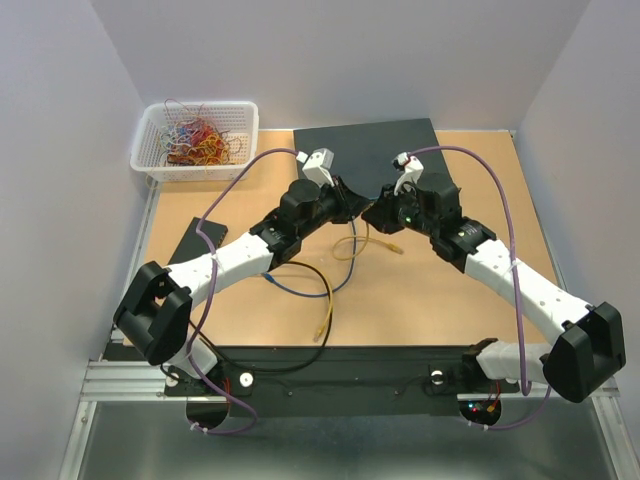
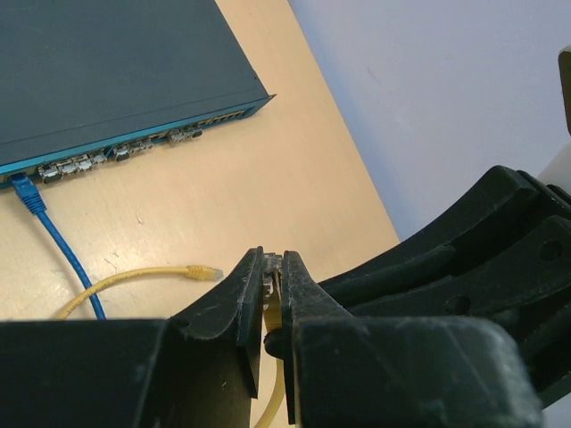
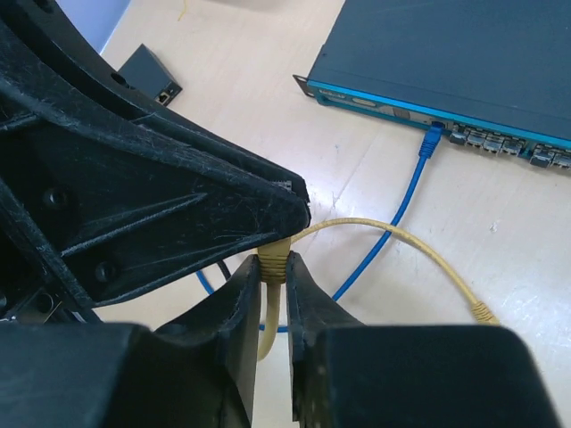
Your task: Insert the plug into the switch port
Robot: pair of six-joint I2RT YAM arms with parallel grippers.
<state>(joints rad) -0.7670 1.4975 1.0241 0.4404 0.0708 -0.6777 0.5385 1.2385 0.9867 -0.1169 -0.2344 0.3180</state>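
The dark switch (image 1: 370, 150) lies at the back of the table, its port row facing the arms (image 2: 134, 147) (image 3: 500, 143). Both grippers meet just in front of it. My left gripper (image 2: 272, 267) (image 1: 352, 203) is shut on the clear plug (image 2: 270, 265) of a yellow cable. My right gripper (image 3: 275, 267) (image 1: 378, 212) is shut on the ribbed yellow boot (image 3: 275, 265) just behind that same plug. The held plug is above the table, apart from the ports. The cable's other plug (image 2: 203, 272) (image 3: 482, 312) lies loose on the table.
A blue cable (image 2: 53, 241) (image 3: 406, 192) is plugged into a port of the switch and loops across the table. A black cable (image 1: 325, 310) lies near the front. A white basket (image 1: 195, 140) of cables stands back left. A small black box (image 3: 147, 73) lies left.
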